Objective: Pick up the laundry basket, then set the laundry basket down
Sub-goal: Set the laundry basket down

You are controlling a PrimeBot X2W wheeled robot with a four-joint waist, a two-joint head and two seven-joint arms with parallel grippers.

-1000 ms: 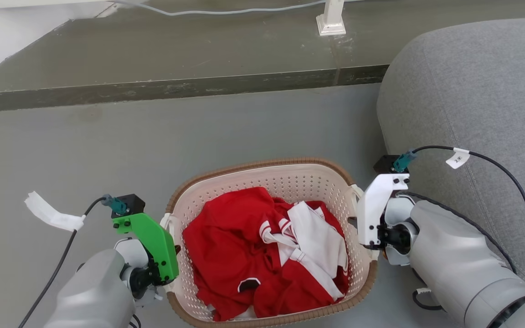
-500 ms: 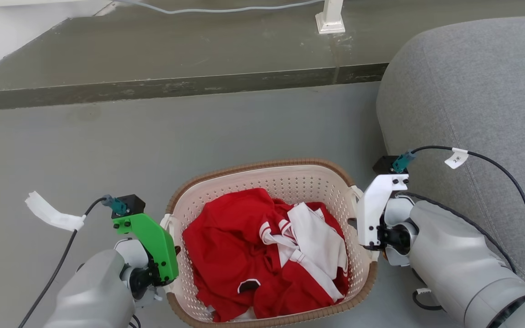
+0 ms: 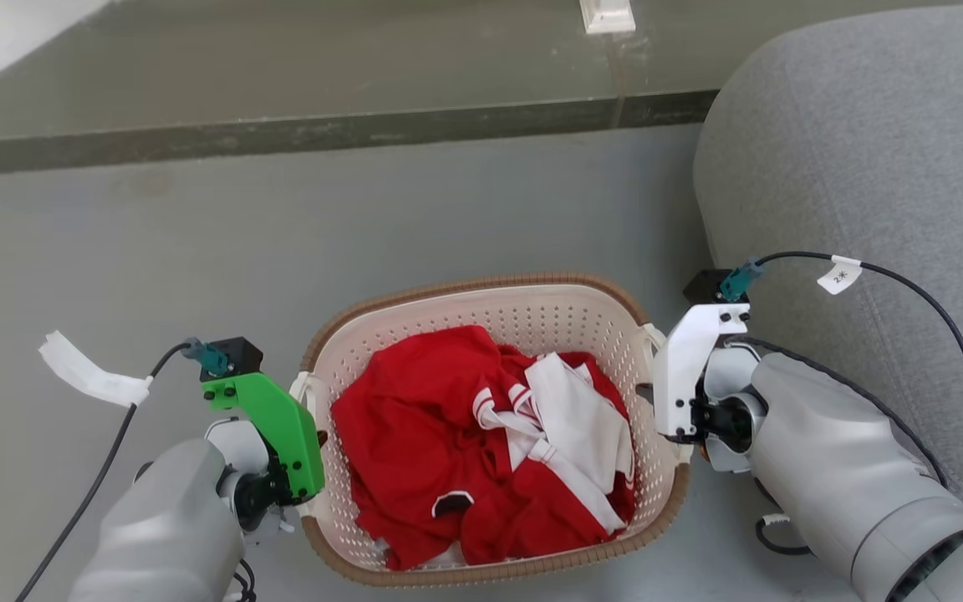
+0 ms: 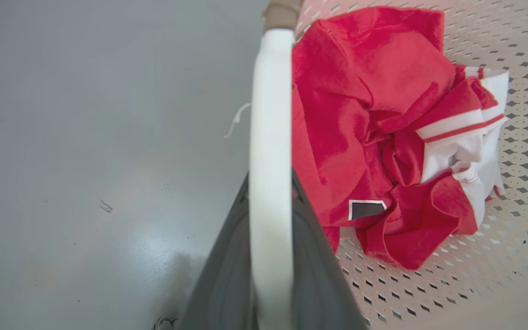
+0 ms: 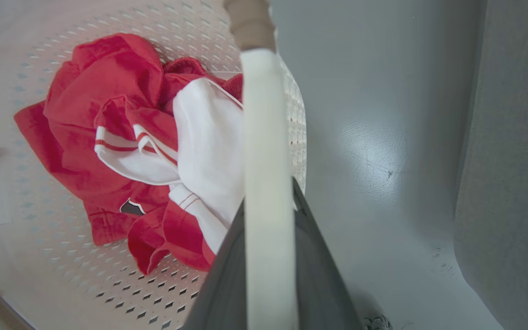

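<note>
The laundry basket (image 3: 481, 283) is between the left pincer (image 3: 319, 437) and right pincer (image 3: 644, 391), each pinching a side handle (image 4: 269, 114).

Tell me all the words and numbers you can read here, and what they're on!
"2" with a tiny star-like mark: on the little white tag in front of the grey sofa.
White tape: no writing shows.
Black patch on the red garment: no letters to read.
The laundry basket: no label shows.

The right gripper (image 5: 268, 199) clamps the laundry basket (image 5: 39, 256) by its white handle (image 5: 264, 114). Inside it, red and white clothes (image 5: 122, 137) lie crumpled, with grey floor (image 5: 374, 114) alongside.
</note>
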